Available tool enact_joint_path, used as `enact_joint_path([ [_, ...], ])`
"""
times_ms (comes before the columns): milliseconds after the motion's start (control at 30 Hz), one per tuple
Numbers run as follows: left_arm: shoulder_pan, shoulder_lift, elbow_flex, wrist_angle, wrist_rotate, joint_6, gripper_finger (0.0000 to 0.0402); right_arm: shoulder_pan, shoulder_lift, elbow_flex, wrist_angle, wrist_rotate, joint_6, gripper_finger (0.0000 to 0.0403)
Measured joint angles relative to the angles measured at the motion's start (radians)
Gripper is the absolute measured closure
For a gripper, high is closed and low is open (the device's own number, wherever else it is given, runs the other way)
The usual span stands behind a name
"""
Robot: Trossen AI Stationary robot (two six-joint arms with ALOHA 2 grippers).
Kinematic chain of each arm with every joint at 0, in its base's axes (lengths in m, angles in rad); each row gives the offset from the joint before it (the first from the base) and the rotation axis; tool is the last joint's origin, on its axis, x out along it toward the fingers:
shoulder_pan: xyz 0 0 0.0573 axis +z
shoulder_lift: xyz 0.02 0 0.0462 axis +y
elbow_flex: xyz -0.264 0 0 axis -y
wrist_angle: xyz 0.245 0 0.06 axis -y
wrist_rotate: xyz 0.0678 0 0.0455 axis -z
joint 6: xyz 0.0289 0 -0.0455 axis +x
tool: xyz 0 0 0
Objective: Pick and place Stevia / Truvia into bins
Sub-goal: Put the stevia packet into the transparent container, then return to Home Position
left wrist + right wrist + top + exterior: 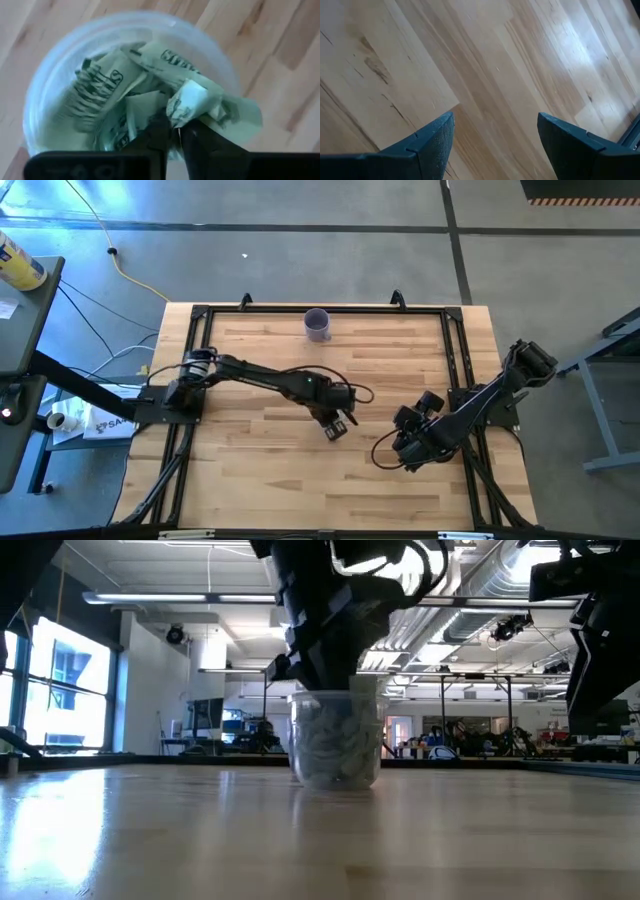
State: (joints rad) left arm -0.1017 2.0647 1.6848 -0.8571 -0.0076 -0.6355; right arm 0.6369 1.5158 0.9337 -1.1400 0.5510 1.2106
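The clear cup (335, 740) stands on its base near the table's middle, filled with several pale green and white Stevia sachets (100, 90). My left gripper (178, 135) hangs straight over its mouth (337, 427), shut on one crumpled sachet (192, 100) above the pile. In the high view the gripper hides most of the cup. My right gripper (495, 135) waits open over bare wood at the table's right side (405, 455). My left gripper pinches a crumpled sachet by a folded edge (181, 114) between its two fingertips, coming from above and pointing down into the cup. The sachet sits bunched at the fingertips, over the other sachets inside the rim (60, 55); I cannot tell whether it rests on them.
An opaque purple cup (318, 325) stands near the far edge's middle. A black frame (200, 315) runs around the wooden tabletop. Open wood lies to the near side and the left of the clear cup.
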Motion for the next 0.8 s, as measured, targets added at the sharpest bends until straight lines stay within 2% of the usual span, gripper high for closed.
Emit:
enact_joint_path([
  [200,-0.005,-0.038,0.119,-0.098,-0.043,0.013,0.0301,-0.002,0.000,0.000,-0.002,-0.008,0.001,0.0126],
  [400,-0.010,-0.043,0.294,-0.406,-0.111,0.026,0.0283,-0.001,0.000,0.000,0.000,-0.008,0.005,0.0126],
  [500,-0.061,-0.072,0.401,-0.485,-0.199,0.027,0.0279,0.004,0.000,0.000,0.007,-0.012,0.005,0.0126],
  [633,-0.151,-0.146,0.494,-0.496,-0.314,0.045,0.0278,0.013,0.000,0.000,0.053,-0.023,0.005,0.0126],
  [700,-0.170,-0.190,0.504,-0.462,-0.311,0.062,0.0278,0.011,-0.007,0.001,0.113,-0.072,-0.031,0.0126],
  [800,-0.175,-0.254,0.485,-0.398,-0.273,0.109,0.0278,-0.015,-0.043,0.042,0.241,-0.157,-0.203,0.0126],
])
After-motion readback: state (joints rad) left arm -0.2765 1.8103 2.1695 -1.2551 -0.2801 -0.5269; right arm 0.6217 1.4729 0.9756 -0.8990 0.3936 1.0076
